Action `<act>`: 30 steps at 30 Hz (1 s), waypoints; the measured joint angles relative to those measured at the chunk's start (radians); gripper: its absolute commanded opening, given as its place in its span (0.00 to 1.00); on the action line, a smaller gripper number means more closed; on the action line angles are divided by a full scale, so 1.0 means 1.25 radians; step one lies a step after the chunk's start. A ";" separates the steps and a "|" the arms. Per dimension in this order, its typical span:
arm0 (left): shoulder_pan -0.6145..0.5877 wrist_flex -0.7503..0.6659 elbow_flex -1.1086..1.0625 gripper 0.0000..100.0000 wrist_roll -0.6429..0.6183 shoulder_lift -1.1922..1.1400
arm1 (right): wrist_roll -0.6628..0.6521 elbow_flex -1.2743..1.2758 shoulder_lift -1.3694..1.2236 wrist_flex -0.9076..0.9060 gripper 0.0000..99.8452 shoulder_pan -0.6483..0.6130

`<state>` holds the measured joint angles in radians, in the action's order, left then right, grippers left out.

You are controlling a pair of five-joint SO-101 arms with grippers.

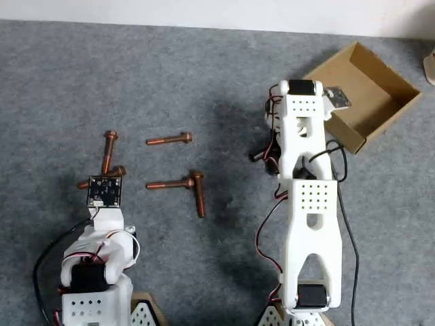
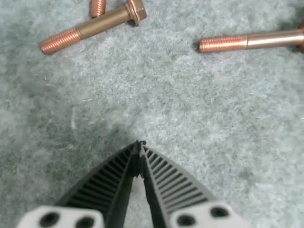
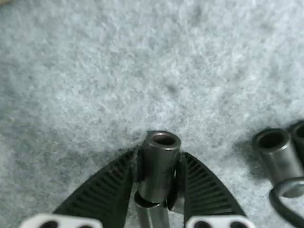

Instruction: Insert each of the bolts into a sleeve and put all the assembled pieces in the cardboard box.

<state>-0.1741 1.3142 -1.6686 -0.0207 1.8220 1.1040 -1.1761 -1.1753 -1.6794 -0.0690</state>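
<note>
Several copper bolts lie on the grey carpet in the high view, among them one and another. My left gripper is shut and empty just above the carpet, short of two bolts. My right gripper is shut on a dark sleeve, held upright with its bore facing up. Two more sleeves stand close beside it on the carpet. The cardboard box sits open at the far right, beyond the right arm.
The left arm stays low at the near left, its wrist over one bolt. Black and red cables hang along the right arm. Three copper bolts lie on the carpet between the two arms.
</note>
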 measured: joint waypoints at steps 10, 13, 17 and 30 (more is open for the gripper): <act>0.000 -0.029 0.068 0.01 0.000 -0.001 | -0.004 0.000 0.000 0.007 0.09 -0.001; 0.000 -0.029 0.088 0.01 0.000 -0.012 | -0.005 0.000 0.000 0.007 0.09 -0.001; 0.000 -0.029 0.171 0.01 0.000 -0.149 | -0.005 0.000 0.000 0.007 0.09 -0.001; 0.032 -0.031 0.562 0.01 0.080 -0.853 | -0.007 0.000 0.000 0.007 0.09 -0.001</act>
<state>-0.1343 1.2758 -0.9659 0.0790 0.7557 1.0948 -1.1761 -1.1753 -1.6701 -0.0706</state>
